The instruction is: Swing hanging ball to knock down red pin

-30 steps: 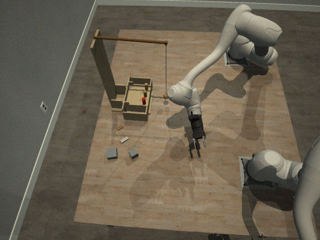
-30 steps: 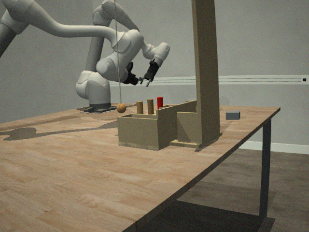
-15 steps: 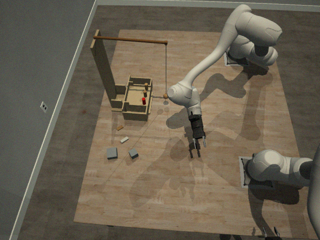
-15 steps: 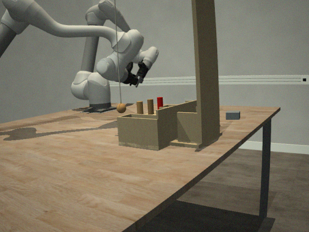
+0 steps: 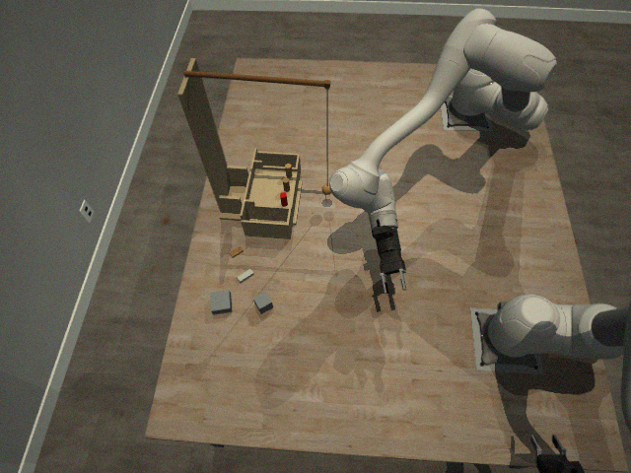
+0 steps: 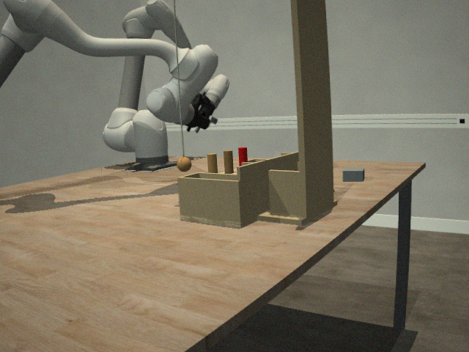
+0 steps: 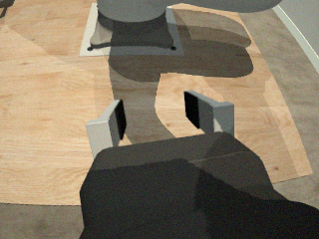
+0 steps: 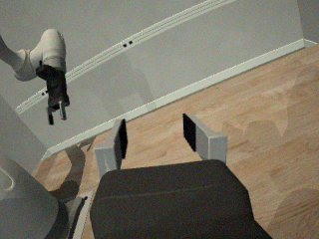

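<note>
Two gray blocks (image 5: 221,302) (image 6: 353,174), a white block (image 5: 245,275) near an orange-brown block (image 5: 236,251), a wall outlet (image 5: 86,210)

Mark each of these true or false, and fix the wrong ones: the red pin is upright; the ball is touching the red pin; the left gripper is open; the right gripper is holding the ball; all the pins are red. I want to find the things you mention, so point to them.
The red pin (image 5: 283,199) (image 6: 242,155) is upright. True.
The ball (image 5: 325,189) (image 6: 184,163) touches the red pin. False: it hangs apart from it.
The left gripper (image 5: 547,443) (image 6: 193,129) (image 7: 155,108) (image 8: 57,121) is open. True.
The right gripper (image 5: 395,290) (image 6: 214,120) (image 8: 155,127) holds the ball. False: it is open and empty.
All pins are red. False: two are brown.
</note>
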You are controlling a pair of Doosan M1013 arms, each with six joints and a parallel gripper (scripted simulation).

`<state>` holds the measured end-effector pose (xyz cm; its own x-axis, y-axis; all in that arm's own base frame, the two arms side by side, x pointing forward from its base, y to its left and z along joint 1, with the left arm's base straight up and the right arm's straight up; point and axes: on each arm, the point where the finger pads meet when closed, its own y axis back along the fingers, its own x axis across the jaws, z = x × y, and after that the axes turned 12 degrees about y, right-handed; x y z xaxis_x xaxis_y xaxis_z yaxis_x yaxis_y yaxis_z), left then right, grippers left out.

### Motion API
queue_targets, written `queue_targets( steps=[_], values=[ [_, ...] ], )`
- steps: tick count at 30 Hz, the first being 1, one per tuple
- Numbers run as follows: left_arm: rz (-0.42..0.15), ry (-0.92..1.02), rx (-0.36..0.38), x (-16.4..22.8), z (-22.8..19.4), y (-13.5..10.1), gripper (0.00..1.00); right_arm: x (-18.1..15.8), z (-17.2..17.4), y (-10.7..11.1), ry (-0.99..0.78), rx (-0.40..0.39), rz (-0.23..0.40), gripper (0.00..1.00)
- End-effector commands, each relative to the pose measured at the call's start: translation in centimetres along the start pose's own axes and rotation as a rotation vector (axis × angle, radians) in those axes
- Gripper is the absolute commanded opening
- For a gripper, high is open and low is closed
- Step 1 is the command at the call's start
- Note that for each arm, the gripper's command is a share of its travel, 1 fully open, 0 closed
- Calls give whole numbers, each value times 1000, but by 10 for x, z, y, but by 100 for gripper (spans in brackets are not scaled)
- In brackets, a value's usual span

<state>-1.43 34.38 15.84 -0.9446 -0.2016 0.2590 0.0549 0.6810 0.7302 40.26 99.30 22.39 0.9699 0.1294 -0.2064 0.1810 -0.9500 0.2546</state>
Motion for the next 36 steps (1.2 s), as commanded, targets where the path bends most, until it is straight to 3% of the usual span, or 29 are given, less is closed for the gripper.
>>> queue_targets(
  steps=[1, 36],
  values=[
    [-10, -17, 12, 6, -2, -3, 100, 0, -2, 0, 1, 2, 0, 100],
    [-44, -67, 50, 23, -9, -15, 100, -1, -12, 6, 9, 29, 19, 100]
  ],
)
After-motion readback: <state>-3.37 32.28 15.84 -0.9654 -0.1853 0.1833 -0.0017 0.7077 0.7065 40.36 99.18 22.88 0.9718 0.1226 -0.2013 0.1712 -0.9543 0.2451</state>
